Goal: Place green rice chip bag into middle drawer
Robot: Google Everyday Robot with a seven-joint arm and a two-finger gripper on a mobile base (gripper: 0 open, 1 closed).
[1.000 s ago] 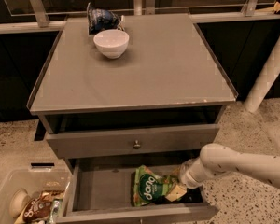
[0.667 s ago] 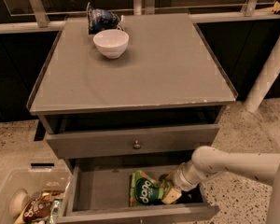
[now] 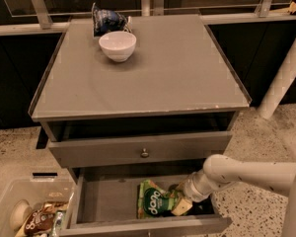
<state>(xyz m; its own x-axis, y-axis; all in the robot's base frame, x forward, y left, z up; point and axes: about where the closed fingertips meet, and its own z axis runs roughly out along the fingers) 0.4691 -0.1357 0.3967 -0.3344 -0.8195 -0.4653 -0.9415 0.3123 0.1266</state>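
A grey cabinet seen from above and in front. Its middle drawer [image 3: 106, 201] is pulled out, wide and shallow with a plain flat floor. The green rice chip bag [image 3: 155, 205] lies inside it, right of centre, resting on the floor with its printed face up. A white robot arm [image 3: 237, 172] reaches in from the right, and its claw [image 3: 181, 206] sits at the bag's right end, touching it. Whether the claw grips the bag or has let go cannot be told from this view.

What could go wrong, as a judgement: if the claw has hold of the bag when the arm pulls back, the bag could be dragged up over the low front wall and out of the drawer. The glossy bag could also catch on the claw and slide or flip. The arm passes close under the drawer with the round knob [image 3: 145, 153], so a steep lift might knock it.

The bag carries a dark green round logo with white lettering that reads "dano". On the counter [image 3: 172, 73] stand a white bowl [image 3: 117, 45] and, just behind it, a dark blue snack bag [image 3: 106, 19]; its print is unreadable. A clear bin [image 3: 19, 191] on the floor at lower left holds brown snack packets [image 3: 39, 220].
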